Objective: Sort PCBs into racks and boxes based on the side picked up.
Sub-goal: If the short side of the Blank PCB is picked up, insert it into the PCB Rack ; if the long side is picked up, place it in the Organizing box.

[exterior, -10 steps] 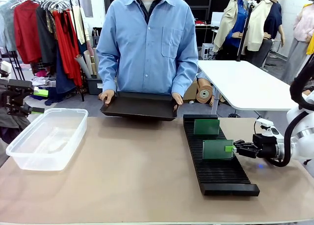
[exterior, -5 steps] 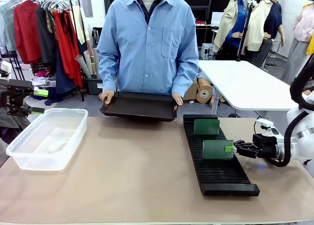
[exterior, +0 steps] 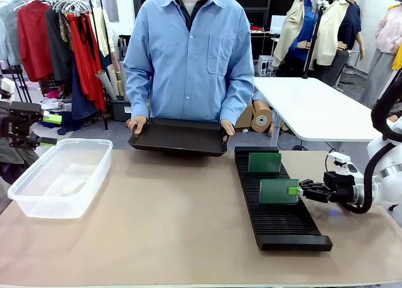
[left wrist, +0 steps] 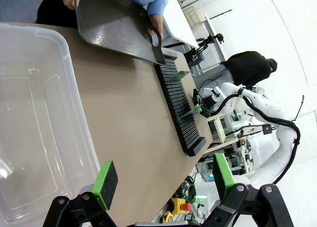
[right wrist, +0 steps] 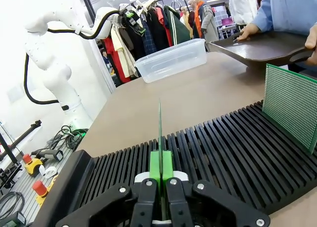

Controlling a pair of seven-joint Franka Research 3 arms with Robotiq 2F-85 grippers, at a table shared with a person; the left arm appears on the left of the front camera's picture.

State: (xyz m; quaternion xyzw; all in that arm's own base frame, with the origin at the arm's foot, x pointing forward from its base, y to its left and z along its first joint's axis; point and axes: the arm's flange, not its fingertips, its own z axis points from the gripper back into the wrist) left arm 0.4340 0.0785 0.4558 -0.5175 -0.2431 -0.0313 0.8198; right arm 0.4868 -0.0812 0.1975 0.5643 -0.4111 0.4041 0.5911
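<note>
We see open tabletop [exterior: 169, 219] between the clear box [exterior: 63, 175] at the left edge and the black rack [exterior: 276, 206] on the right. The person holds a black tray [exterior: 179, 136] tilted at the far edge. Our right gripper [exterior: 301, 190] is clamped on the near PCB [exterior: 278, 191], which stands upright in a rack slot; a second PCB [exterior: 264, 162] stands farther back. Our left gripper [left wrist: 161, 182], jaws spread and holding nothing, hangs over the box's near left rim.
</note>
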